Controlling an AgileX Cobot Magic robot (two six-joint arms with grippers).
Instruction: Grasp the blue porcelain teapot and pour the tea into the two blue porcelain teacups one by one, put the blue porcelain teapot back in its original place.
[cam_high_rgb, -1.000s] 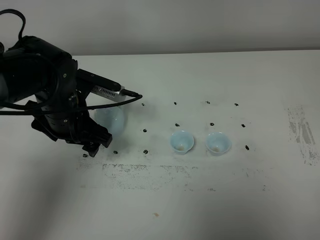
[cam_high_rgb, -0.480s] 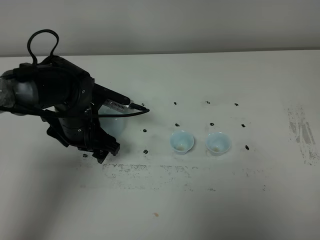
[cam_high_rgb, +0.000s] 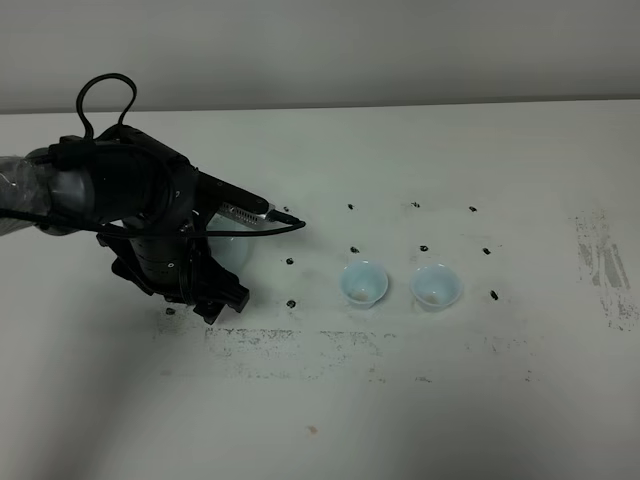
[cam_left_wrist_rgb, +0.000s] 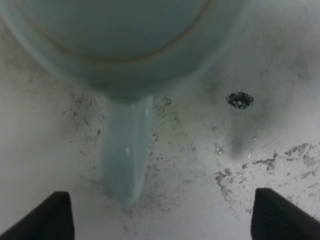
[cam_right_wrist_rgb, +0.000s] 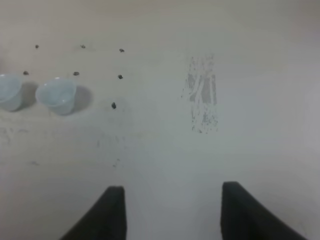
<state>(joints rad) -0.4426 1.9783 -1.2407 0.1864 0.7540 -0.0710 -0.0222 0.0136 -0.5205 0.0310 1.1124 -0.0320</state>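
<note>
Left wrist: finds teapot (cam_left_wrist_rgb: 125, 40) dead ahead of left jaws, on desk (cam_left_wrist_rgb: 280, 150), handle (cam_left_wrist_rgb: 125, 150) pointing straight back into the gap, slightly off-centre. Holds jaws wide apart, empty. Needs short advance, then closing across handle. Right jaws also apart, well away.

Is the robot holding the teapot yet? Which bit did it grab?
Nothing is held. The left gripper is open around the handle of the blue porcelain teapot without touching it; the right gripper is empty too.
</note>
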